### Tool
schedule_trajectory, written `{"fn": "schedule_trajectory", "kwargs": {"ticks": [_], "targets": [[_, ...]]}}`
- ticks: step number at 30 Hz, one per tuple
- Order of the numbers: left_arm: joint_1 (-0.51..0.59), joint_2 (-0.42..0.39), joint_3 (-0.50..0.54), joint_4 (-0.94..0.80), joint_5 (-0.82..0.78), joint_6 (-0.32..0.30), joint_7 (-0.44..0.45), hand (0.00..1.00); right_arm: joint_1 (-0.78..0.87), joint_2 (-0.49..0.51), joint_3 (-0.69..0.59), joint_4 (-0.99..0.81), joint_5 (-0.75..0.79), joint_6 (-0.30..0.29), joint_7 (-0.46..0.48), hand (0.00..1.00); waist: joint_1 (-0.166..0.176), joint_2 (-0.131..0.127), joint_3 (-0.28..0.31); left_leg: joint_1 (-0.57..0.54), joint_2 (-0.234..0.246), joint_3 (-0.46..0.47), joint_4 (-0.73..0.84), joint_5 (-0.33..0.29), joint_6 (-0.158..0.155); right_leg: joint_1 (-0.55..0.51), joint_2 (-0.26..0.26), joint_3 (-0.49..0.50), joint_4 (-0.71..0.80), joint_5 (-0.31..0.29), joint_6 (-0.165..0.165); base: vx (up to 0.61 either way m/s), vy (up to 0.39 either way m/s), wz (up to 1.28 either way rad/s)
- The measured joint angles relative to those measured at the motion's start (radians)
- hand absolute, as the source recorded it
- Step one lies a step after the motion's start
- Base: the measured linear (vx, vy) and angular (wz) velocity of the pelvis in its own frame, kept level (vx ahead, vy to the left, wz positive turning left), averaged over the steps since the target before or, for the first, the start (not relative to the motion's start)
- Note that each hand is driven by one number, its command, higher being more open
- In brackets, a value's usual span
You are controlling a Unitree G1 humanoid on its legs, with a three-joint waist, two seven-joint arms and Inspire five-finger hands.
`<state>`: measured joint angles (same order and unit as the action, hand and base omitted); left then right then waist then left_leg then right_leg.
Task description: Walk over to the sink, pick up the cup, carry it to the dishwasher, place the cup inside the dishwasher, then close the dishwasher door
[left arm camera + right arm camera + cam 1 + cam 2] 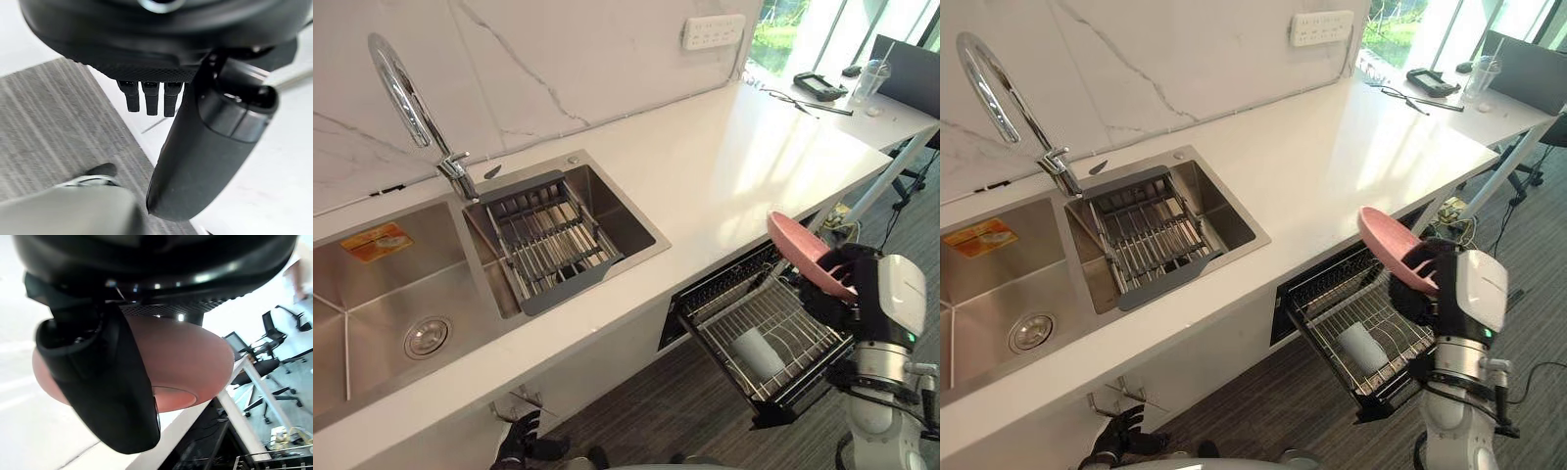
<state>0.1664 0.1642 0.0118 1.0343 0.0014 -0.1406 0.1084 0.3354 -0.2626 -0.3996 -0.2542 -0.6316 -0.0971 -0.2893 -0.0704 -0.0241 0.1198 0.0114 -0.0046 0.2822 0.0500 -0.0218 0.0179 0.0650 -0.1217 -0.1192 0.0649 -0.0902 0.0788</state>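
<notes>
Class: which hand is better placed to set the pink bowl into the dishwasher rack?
Right: the right hand grips the pink bowl above the pulled-out rack; the left hand hangs low, far off, empty.

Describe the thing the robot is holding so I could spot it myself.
Follow the long white counter to the dishwasher rack pulled out below its front edge. Just above that rack, the robot's right hand grips a pink bowl, tilted on edge. It is the one pink thing there; the cup in the rack is white.
</notes>
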Motion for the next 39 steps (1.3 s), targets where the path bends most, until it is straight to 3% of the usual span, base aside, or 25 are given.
{"fn": "schedule_trajectory", "kwargs": {"ticks": [8, 13, 16, 22, 30, 39], "targets": [[0.0, -0.028, -0.003, -0.011, -0.001, -0.002, 0.0, 0.9, -0.034, -0.004, -0.103, 0.165, 0.023, 0.05, -0.017, 0.3, -0.003, 0.056, 0.023, -0.062, -0.011, -0.015, 0.014, 0.016, 0.023, -0.069, -0.011, 0.001, 0.035, 0.0, 0.005, 0.0, 0.014, 0.01], [-0.038, -0.036, -0.015, -0.03, -0.003, -0.017, 0.0, 0.9, -0.152, -0.035, -0.106, 0.283, 0.088, 0.053, -0.027, 0.3, -0.004, 0.097, 0.108, -0.124, -0.002, -0.025, 0.057, 0.014, 0.024, -0.146, -0.011, 0.008, 0.108, -0.016, -0.001, -0.06, -0.008, -0.01], [-0.049, -0.044, -0.015, -0.05, -0.017, -0.023, 0.001, 0.9, -0.205, -0.057, -0.105, 0.339, 0.121, 0.054, -0.028, 0.3, 0.0, 0.108, 0.143, -0.168, -0.001, -0.022, 0.076, 0.013, 0.021, -0.217, -0.017, 0.017, 0.182, -0.044, -0.006, -0.08, -0.019, -0.01], [-0.108, -0.046, -0.013, -0.073, -0.052, -0.037, 0.002, 0.9, -0.297, -0.07, -0.072, 0.362, 0.229, 0.064, -0.051, 0.3, 0.018, 0.103, 0.218, -0.255, 0.019, 0.003, 0.141, 0.006, 0.016, -0.348, -0.022, 0.04, 0.322, -0.096, -0.024, -0.04, -0.055, -0.07], [-0.197, -0.096, -0.025, -0.11, -0.08, -0.049, 0.005, 0.9, -0.41, -0.097, -0.007, 0.372, 0.318, 0.065, -0.056, 0.3, 0.028, 0.094, 0.298, -0.327, 0.054, 0.016, 0.239, -0.032, 0.002, -0.422, -0.009, 0.053, 0.41, -0.128, -0.04, 0.0, -0.051, -0.06], [-0.223, -0.09, -0.045, -0.122, -0.101, -0.058, 0.021, 0.9, -0.55, -0.157, 0.063, 0.54, 0.387, 0.065, -0.059, 0.3, 0.046, 0.085, 0.317, -0.375, 0.06, 0.028, 0.278, -0.05, 0.004, -0.476, -0.01, 0.07, 0.443, -0.138, -0.04, 0.0, -0.003, -0.03]]}}
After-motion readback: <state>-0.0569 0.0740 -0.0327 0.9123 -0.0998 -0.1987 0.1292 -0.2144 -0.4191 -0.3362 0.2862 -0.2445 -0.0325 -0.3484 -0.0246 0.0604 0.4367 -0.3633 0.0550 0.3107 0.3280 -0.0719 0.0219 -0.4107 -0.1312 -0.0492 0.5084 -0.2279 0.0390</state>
